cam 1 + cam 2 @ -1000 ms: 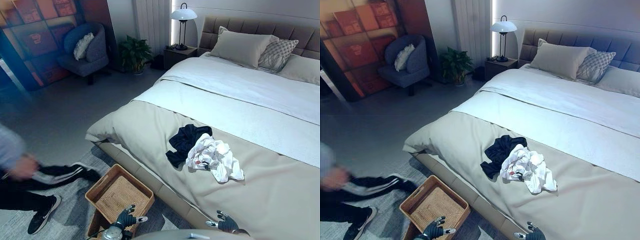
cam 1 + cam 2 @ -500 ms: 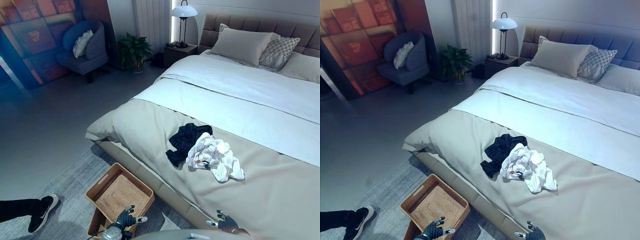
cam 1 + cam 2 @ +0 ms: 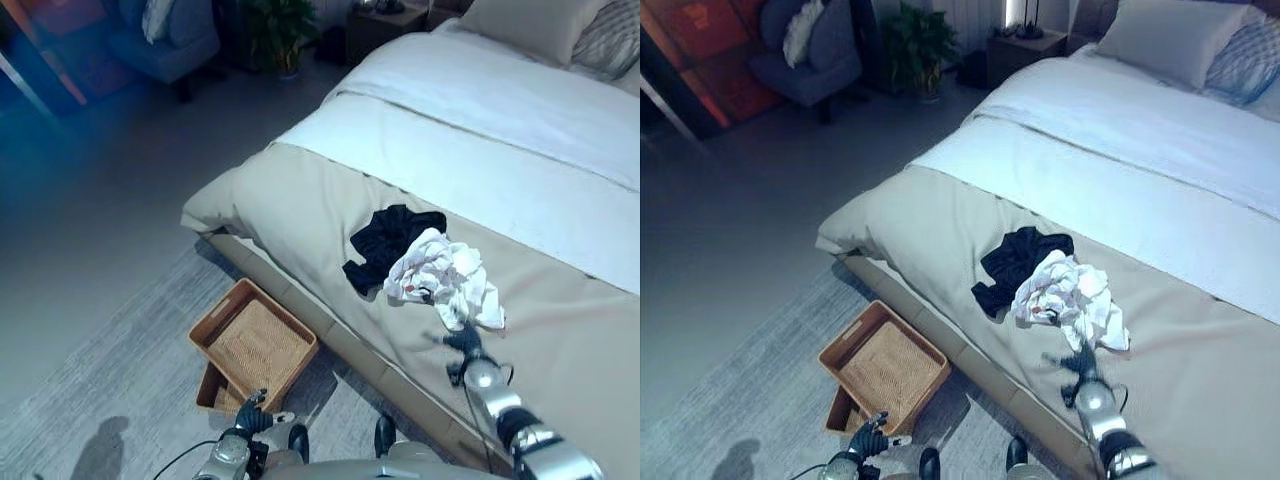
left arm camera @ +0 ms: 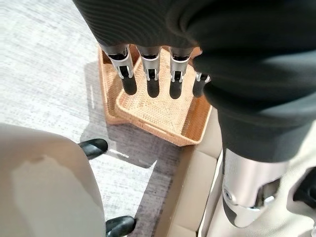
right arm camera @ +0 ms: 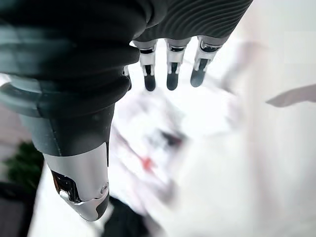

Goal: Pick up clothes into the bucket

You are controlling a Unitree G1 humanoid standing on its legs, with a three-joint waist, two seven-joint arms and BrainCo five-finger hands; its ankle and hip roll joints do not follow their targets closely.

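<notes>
Bed (image 3: pixel 300 190) w/ beige cover takes the middle of the left eye view, a white sheet band across it further up. Two clothes lie on the cover, touching: a dark garment (image 3: pixel 392 242) and a white crumpled garment (image 3: pixel 445 280) w/ a small red mark, white one partly over the dark one's edge. My right hand (image 3: pixel 463 342) hangs above the cover just beside the white garment's near edge, fingers spread, holding nothing. Wicker basket (image 3: pixel 252 342) sits on the grey rug (image 3: pixel 120 370) right by the bed's side, nothing inside it that I can see, a second basket edge poking out under it. My left hand (image 3: pixel 251 418) is low, near the basket's closest corner, fingers relaxed.

Right eye view: same layout. Blue armchair (image 3: pixel 810 55) w/ a pale cushion and a potted plant (image 3: pixel 915 40) stand far back on the floor; pillows (image 3: pixel 1170 35) at the head of the bed.

Left wrist view: my fingers (image 4: pixel 129 74) hang straight & apart, thumb off to the side, nothing held. Past them, the basket, woven bottom bare, tucked against the bed frame.

Right wrist view: fingers (image 5: pixel 172 64) straight, loosely open, empty. Beyond them the white garment, blurred, w/ the red spot; a dark patch of the other garment at one edge.
</notes>
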